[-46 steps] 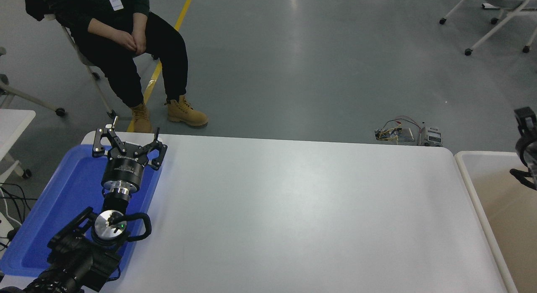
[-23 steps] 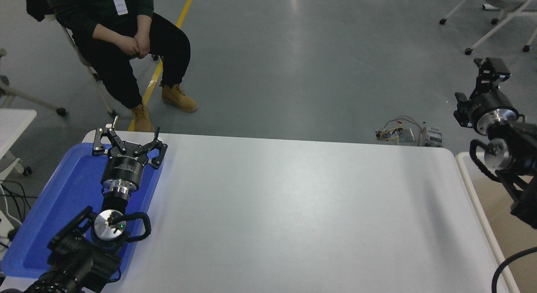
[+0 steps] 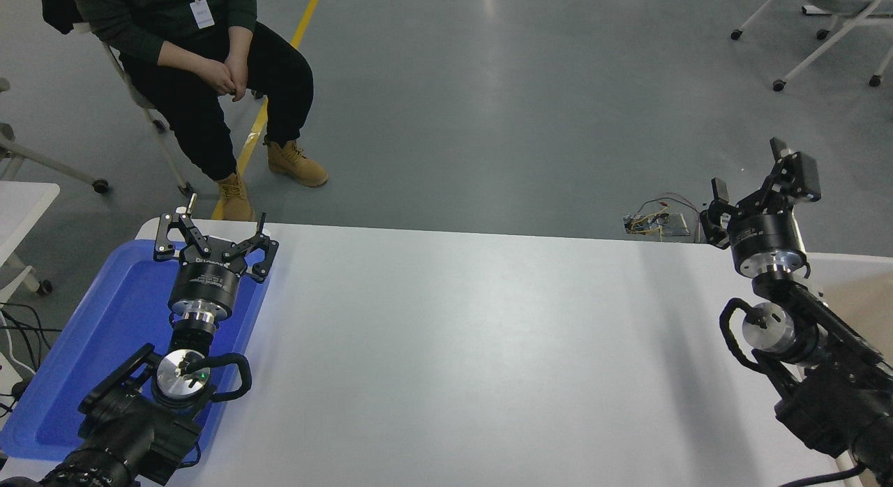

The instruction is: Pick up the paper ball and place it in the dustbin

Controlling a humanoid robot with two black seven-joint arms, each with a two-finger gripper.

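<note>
Head view: right gripper [image 3: 750,187], jaws spread, hovers just beside dustbin [image 3: 848,278].

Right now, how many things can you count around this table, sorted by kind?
Robot hands: 2, left hand over the blue tray, right hand at the table's far right corner
Blue trays: 1
Dustbins: 1
White tables: 1
Seated people: 1
Paper balls: 0 in view
Total: 6

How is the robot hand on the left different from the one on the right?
The left gripper hangs over the blue tray; the right gripper is raised near the table's far right corner. The left points straight away; the right tilts slightly to the left. Both are black, open and empty.
</note>
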